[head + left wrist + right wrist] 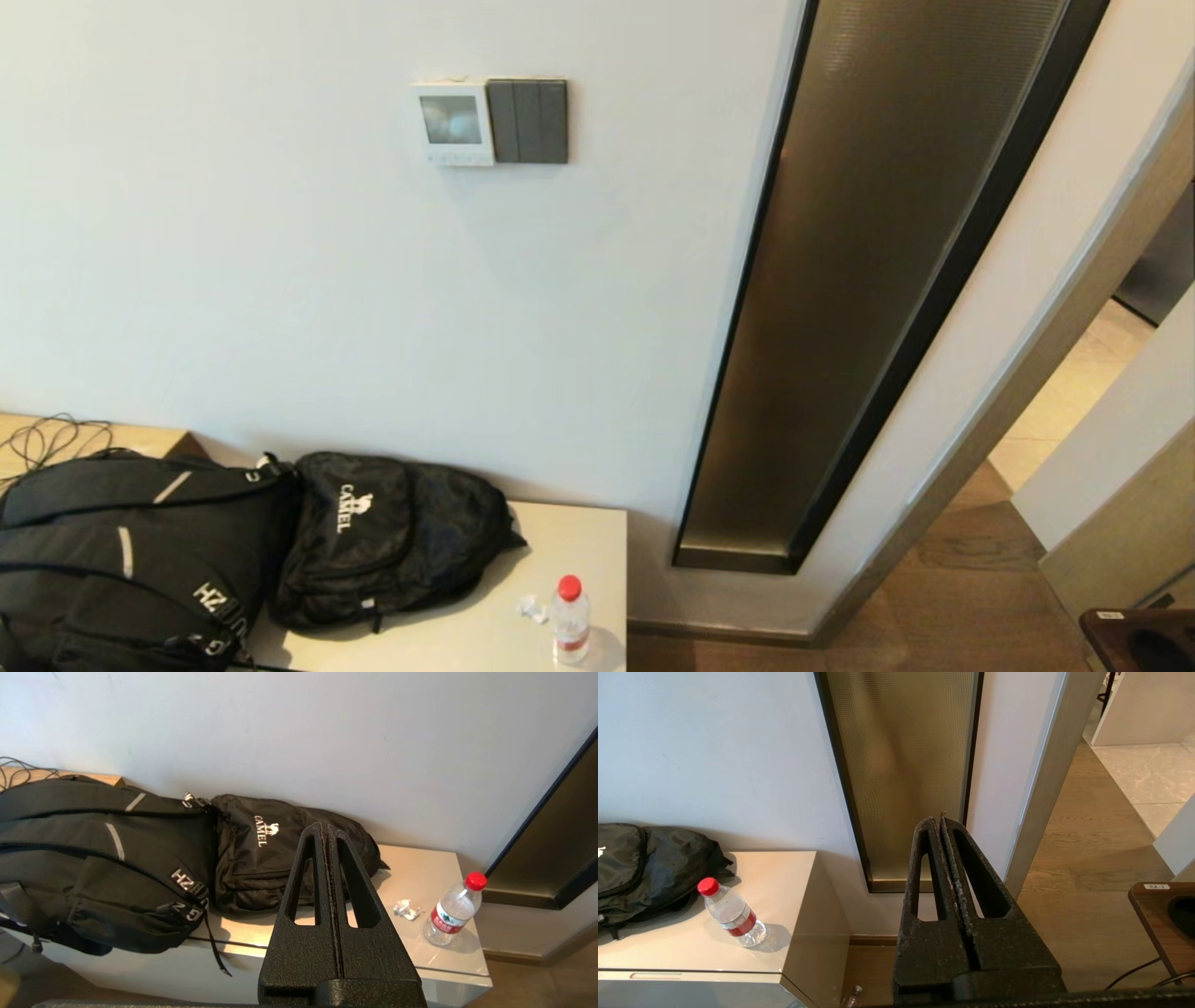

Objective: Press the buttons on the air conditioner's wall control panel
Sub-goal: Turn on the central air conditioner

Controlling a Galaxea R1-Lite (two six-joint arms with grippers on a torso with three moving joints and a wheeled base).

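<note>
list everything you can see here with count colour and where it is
control panel: 1, white with a grey screen, high on the wall
buttons: a row, count unclear, white, along the panel's lower edge
rocker switch plate: 1, dark grey, touching the panel's right side
backpacks: 2, black, side by side on the cabinet against the wall
cabinet: 1, beige, below the panel
water bottle: 1, clear with red cap, upright near the cabinet's front right corner
crumpled scrap: 1, white, left of the bottle
glass strip: 1, bronze, dark frame, right of the panel
left gripper: black, shut, low over the cabinet
right gripper: black, shut, low near the glass strip
</note>
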